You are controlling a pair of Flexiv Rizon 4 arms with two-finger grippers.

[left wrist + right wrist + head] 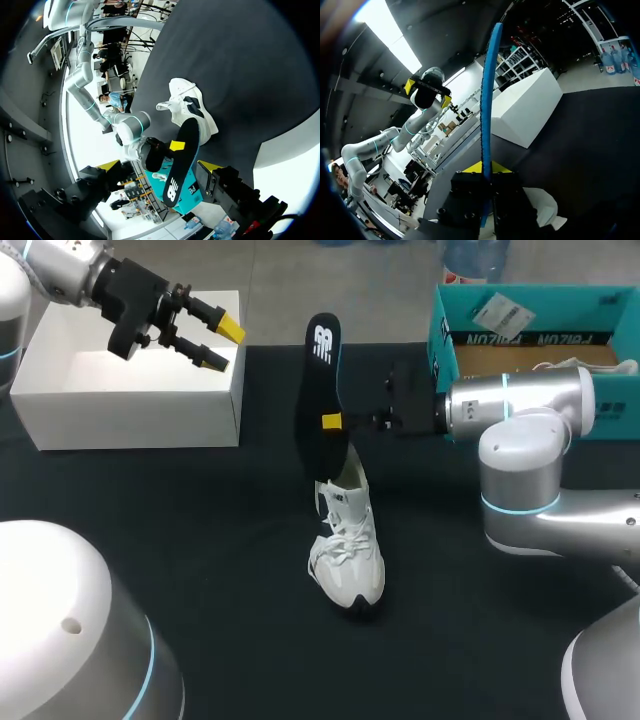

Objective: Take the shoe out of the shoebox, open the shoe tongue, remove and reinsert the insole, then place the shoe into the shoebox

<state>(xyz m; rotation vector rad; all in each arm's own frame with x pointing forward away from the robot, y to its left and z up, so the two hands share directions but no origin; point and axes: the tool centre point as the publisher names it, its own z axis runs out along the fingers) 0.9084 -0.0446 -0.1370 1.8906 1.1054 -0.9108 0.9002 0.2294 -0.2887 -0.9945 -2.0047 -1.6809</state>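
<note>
One white shoe [350, 555] stands on the black table [200, 540], toe toward the robot. Just above its heel, the right claw [328, 422] pinches the black insole [320, 380] upright. Behind and left of the shoe, the left claw [222, 345] hangs spread over a white box [130, 400]. Behind and right of the shoe sits the teal shoebox [470, 310].
</note>
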